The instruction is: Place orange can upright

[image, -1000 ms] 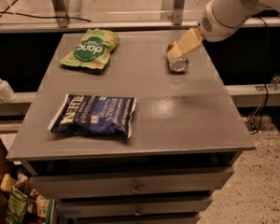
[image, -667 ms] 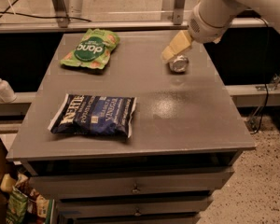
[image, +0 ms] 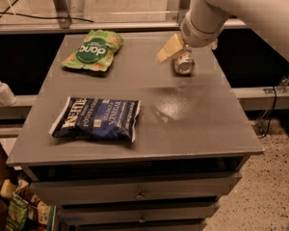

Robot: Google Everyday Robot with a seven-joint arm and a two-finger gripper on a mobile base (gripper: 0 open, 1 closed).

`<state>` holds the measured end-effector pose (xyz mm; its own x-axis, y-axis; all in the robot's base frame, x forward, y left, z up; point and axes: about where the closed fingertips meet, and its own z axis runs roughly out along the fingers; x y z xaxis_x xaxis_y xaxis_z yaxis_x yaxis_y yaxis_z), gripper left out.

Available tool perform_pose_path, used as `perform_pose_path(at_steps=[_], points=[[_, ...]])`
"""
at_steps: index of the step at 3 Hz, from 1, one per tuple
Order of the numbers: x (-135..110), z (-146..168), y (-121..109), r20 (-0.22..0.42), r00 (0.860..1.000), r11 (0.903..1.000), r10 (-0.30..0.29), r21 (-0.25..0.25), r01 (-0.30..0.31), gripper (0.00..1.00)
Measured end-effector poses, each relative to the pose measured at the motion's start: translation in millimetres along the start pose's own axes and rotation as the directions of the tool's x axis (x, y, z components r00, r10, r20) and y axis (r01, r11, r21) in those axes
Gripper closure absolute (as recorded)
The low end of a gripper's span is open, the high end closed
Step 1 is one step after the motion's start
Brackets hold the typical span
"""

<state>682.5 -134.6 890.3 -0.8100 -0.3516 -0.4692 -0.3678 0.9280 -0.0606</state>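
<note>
The orange can (image: 184, 64) lies on its side at the far right of the grey table (image: 192, 124), its silver top facing the camera. My gripper (image: 187, 52) hangs from the white arm directly over and behind the can. It is open. One cream finger (image: 167, 48) sits just left of the can, and a bit of the other shows on the right. The can's body is partly hidden behind the left finger.
A green snack bag (image: 93, 51) lies at the far left of the table. A dark blue chip bag (image: 97, 119) lies at the front left. A soap pump bottle (image: 2, 90) stands on a ledge to the left. Drawers sit below the tabletop.
The arm has swung left and toward the camera. The gripper has shifted left over the can, which stays lying in the same spot.
</note>
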Motion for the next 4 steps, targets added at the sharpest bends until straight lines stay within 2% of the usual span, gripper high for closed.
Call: perform_pose_path(at_steps=[1, 4], points=[[-15, 7, -1, 0.030, 0.999, 0.9992, 0.038, 0.014, -0.038, 0.00], [-48, 27, -9, 0.067, 0.991, 0.9901, 0.120, 0.065, -0.124, 0.00]])
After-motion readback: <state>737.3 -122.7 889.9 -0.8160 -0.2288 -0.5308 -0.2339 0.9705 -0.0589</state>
